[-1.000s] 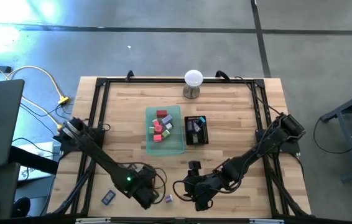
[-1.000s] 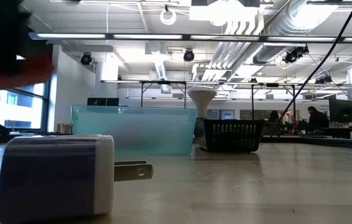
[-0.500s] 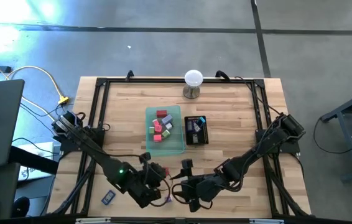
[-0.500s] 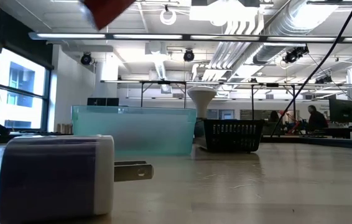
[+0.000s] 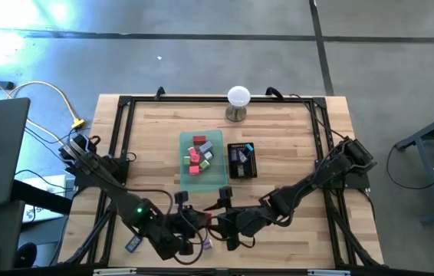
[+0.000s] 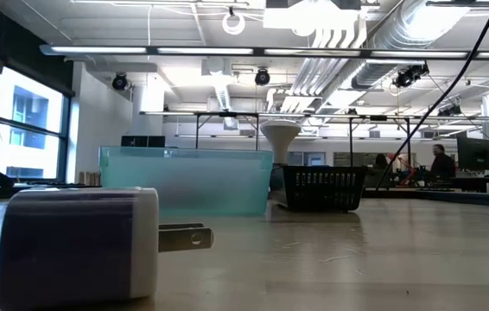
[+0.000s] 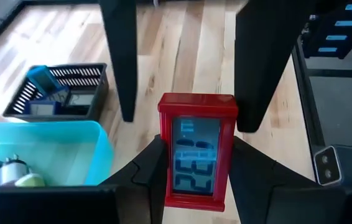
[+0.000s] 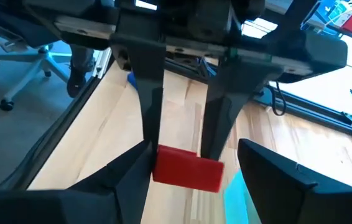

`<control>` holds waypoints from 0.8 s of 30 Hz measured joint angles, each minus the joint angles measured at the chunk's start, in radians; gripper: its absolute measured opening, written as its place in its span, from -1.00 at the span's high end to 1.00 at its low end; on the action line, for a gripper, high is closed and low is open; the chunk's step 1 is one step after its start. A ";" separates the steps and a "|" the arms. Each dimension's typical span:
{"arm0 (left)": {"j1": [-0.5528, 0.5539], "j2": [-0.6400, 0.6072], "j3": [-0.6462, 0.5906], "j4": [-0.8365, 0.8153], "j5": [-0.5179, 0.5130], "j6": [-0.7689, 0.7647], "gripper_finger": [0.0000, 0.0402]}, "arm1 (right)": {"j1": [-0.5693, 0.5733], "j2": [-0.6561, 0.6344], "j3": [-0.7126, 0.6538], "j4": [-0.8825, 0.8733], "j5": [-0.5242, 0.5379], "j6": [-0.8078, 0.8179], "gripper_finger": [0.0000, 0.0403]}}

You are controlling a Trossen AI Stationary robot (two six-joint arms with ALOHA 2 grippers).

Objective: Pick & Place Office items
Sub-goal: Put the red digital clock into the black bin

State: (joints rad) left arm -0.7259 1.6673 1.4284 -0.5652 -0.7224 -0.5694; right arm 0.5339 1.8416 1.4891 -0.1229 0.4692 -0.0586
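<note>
Grippers meet near the table's front edge in the high view, in front of the translucent green plastic tray (image 5: 204, 161): the left gripper (image 5: 195, 223) and right gripper (image 5: 222, 222) face each other, apparently for a hand-over. That tray holds red, pink and pale office items; the black mesh tray (image 5: 241, 161) just beside it holds blue and dark ones. A small purple-and-white block (image 5: 208, 244) lies in front of the grippers.

Low view: a purple-and-white plug adapter (image 6: 80, 244) lies on the wooden table (image 6: 383, 259), well in front of the green tray and mesh tray.

Left wrist view: the left gripper is clamped on a red rectangular digital clock (image 7: 197, 149), display upward, between the other arm's fingers (image 7: 119, 56).

Right wrist view: the right gripper's fingers (image 8: 275, 168) stand apart either side of the red clock, not yet closed.
</note>
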 joint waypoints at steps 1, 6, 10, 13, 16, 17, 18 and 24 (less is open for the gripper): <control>-0.003 -0.002 0.000 0.002 -0.007 0.006 0.39 | -0.003 0.000 0.000 0.000 0.000 -0.001 -0.13; -0.009 -0.011 0.000 0.012 -0.041 0.038 0.39 | -0.007 -0.002 0.000 0.004 -0.001 -0.025 -0.13; -0.003 -0.015 0.000 0.016 -0.039 0.054 0.39 | -0.011 -0.002 0.000 0.001 -0.003 -0.026 -0.13; -0.002 -0.017 0.000 0.017 -0.035 0.069 0.39 | -0.011 -0.003 0.000 -0.001 -0.001 -0.045 -0.11; -0.002 -0.018 0.000 0.019 -0.037 0.077 0.39 | -0.011 -0.003 0.000 -0.002 -0.004 -0.051 -0.03; -0.002 -0.018 0.000 0.020 -0.038 0.077 0.39 | -0.011 -0.003 0.000 -0.004 -0.004 -0.051 0.02; -0.001 -0.018 0.000 0.020 -0.039 0.077 0.39 | -0.011 -0.003 0.000 -0.005 -0.004 -0.051 0.07; -0.001 -0.018 -0.001 0.019 -0.040 0.084 0.39 | -0.012 -0.003 0.000 -0.018 -0.001 -0.051 0.26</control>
State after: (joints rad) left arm -0.7269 1.6497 1.4277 -0.5457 -0.7624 -0.4856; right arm 0.5217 1.8389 1.4895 -0.1412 0.4684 -0.1097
